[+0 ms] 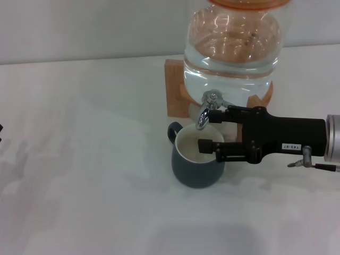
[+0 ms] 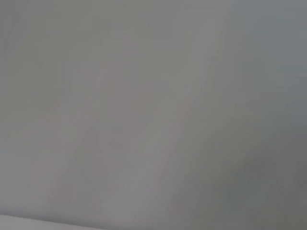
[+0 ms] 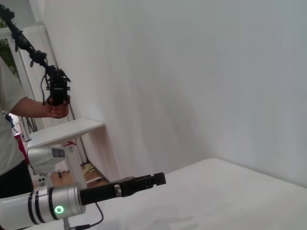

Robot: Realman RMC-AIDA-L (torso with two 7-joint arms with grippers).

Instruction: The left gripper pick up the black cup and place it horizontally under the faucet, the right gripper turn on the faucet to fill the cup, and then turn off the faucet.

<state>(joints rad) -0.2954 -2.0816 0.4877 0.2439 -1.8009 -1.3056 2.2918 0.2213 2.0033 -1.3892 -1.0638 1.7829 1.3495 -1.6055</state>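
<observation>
The right gripper [image 1: 208,129] reaches in spread wide, one finger beside the faucet [image 1: 206,110] lever, probably to work it. The black cup [image 1: 197,157] stands upright just below, catching the spout. The left gripper [image 3: 144,182], parked well away, is partly open.

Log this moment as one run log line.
black cup: upright under faucet | right claw: open, one finger at faucet, one over cup | left claw: away

A plain white table [image 1: 79,159] carries a black cup [image 1: 196,169] standing upright with its cream inside showing, and just behind it a wooden stand [image 1: 175,87] holding a clear water jar [image 1: 231,48] near the table's far edge.
</observation>
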